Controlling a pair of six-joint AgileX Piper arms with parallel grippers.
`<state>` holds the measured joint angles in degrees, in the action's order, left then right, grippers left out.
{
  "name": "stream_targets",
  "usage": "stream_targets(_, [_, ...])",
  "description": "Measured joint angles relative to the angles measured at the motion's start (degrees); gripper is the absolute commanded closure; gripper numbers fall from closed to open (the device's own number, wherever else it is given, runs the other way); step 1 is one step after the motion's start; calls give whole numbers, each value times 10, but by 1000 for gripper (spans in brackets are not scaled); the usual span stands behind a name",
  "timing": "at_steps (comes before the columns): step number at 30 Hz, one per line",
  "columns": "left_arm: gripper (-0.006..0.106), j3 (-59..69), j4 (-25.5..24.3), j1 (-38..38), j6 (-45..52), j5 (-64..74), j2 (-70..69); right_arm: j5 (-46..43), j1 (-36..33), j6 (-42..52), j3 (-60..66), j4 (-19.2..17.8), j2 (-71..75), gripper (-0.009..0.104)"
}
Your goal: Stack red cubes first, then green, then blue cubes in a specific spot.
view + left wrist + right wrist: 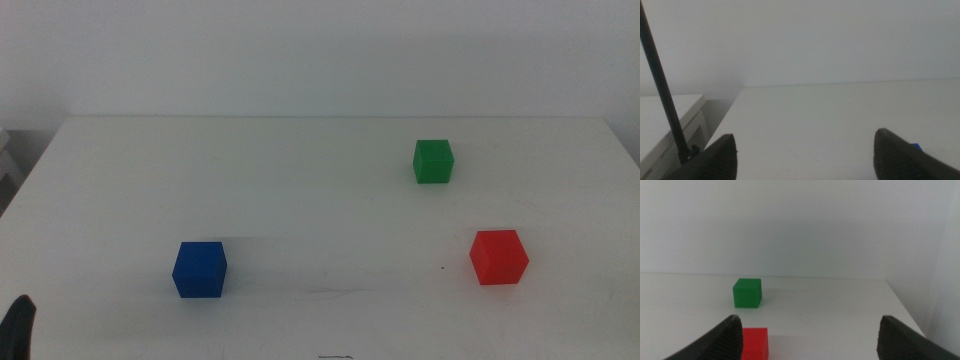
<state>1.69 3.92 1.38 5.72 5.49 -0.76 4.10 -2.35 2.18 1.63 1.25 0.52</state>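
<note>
Small solid bright red cube with matte faces: sits flat on the bench, right-hand near quarter, nothing stacked on it, nothing touching it. It goes first, so it is the piece the opening move should turn on.

Key relation: in the right wrist view the red cube lies just ahead of the right tool, off toward one jaw rather than centred in the gap, partly cut by the frame edge. Jaws stand wide apart, nothing between them. Judgement: the right arm is clearly the nearer one; it would need a small sideways shift to centre the cube before coming down. A cube has no long axis, but its faces look slightly turned against the jaw line, so a little wrist rotation may help.

Small solid green cube: farther back on the same side, well apart from the red; also seen beyond it in the right wrist view.

Small solid dark blue cube: left near quarter, well apart from both. Only a sliver of it shows past one jaw of the left tool, jaws apart, empty. That tool waits at the bottom left corner of the middle view.

Bench: plain white, with a few small marks and scuffs; bare centre would take the stack. Wall behind is plain pale.
</note>
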Motion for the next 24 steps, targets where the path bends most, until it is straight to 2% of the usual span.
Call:
stream_targets(6, [7,0,0,0,0,0,0,15,0,0,-1,0,0,1])
stream_targets(11, [7,0,0,0,0,0,0,76,0,0,-56,0,-17,1])
stream_targets(21, [7,0,0,0,0,0,0,204,0,0,-254,-1,-219,1])
stream_targets(24, [7,0,0,0,0,0,0,273,-5,0,-317,-1,-284,1])
